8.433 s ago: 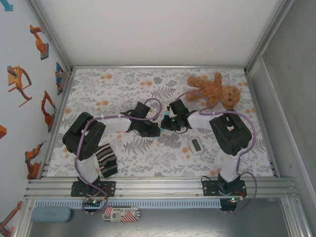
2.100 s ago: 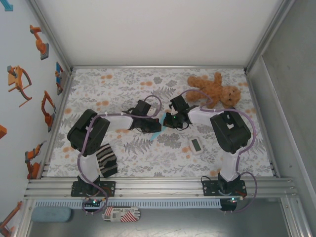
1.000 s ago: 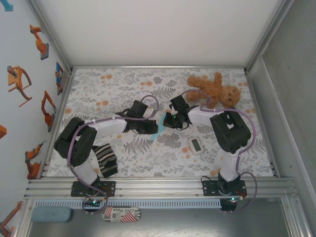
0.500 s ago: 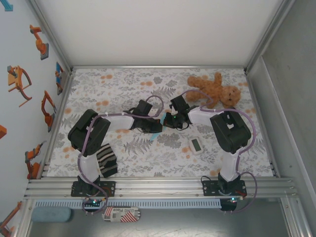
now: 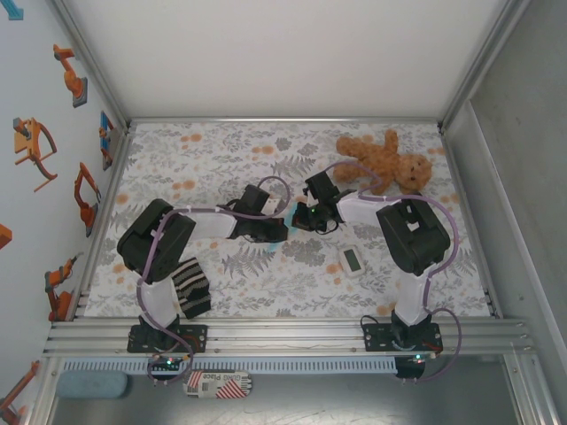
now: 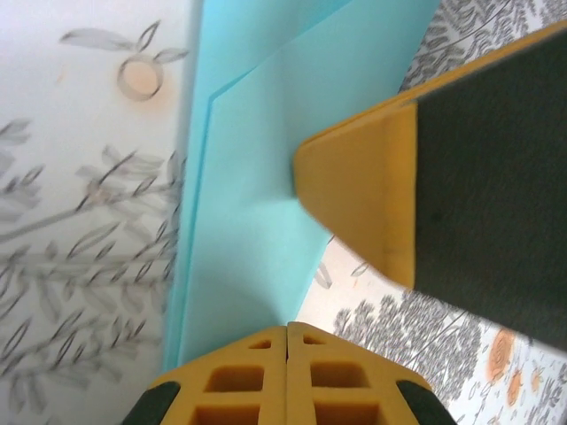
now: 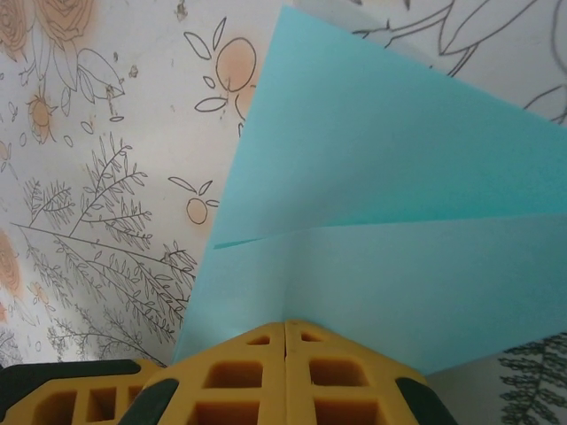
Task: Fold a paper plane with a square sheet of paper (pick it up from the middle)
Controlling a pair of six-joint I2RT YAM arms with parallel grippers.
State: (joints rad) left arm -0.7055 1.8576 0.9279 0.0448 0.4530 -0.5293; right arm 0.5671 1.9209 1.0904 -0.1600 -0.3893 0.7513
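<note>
Top view: L hand (image 5: 271, 229) & R hand (image 5: 304, 215) nearly meet mid-frame, low over the surface (image 5: 204, 168). A sliver of blue paper (image 5: 288, 212) shows betw. them.

L wrist view: the paper (image 6: 248, 177), part-folded, runs up mid-frame. One yellow finger (image 6: 354, 204) sits at its right edge. L gripper closed.

R wrist view: layered flaps w/ a crease, centre-right. Gripper closed.

Risk: the thin sheet may slide or a flap spring up, so an off-line press sets a skewed crease. The hands are close enough to clash.

Place: robotics lab cell
Shown by: silver aluminium-profile frame (image 5: 283, 329), lower frame; orange robot-arm stickers (image 5: 35, 146), left edge
</note>
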